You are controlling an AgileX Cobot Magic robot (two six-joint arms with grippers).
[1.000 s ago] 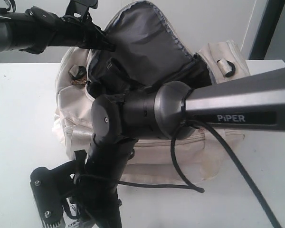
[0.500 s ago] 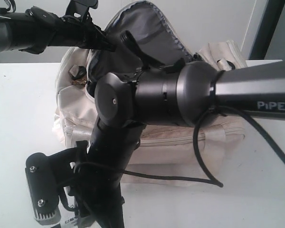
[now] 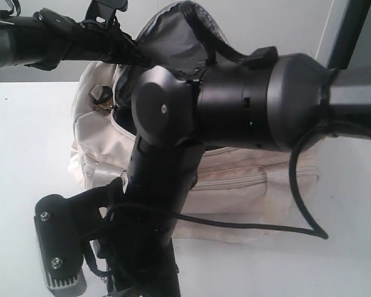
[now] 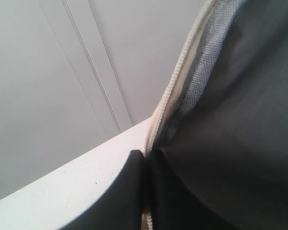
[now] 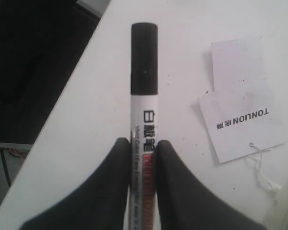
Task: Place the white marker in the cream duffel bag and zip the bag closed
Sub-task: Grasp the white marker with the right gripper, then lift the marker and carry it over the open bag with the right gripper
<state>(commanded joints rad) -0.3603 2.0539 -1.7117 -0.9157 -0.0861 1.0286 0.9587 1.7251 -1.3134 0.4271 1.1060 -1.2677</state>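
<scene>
Right gripper [image 5: 143, 146]: jaws drawn in tight on the barrel of the slim white marker [image 5: 144, 103], its black cap pointing away from the wrist. I see the marker over the white bench [image 5: 182, 48], close to one edge and outside the bag. Two white paper tags [image 5: 240, 122] lie just beside it. Left gripper [image 4: 145, 160]: pinched on the zip edge of the large soft cream duffel bag [image 3: 266, 185]. The bag's flap stands upright with its grey lining exposed.
</scene>
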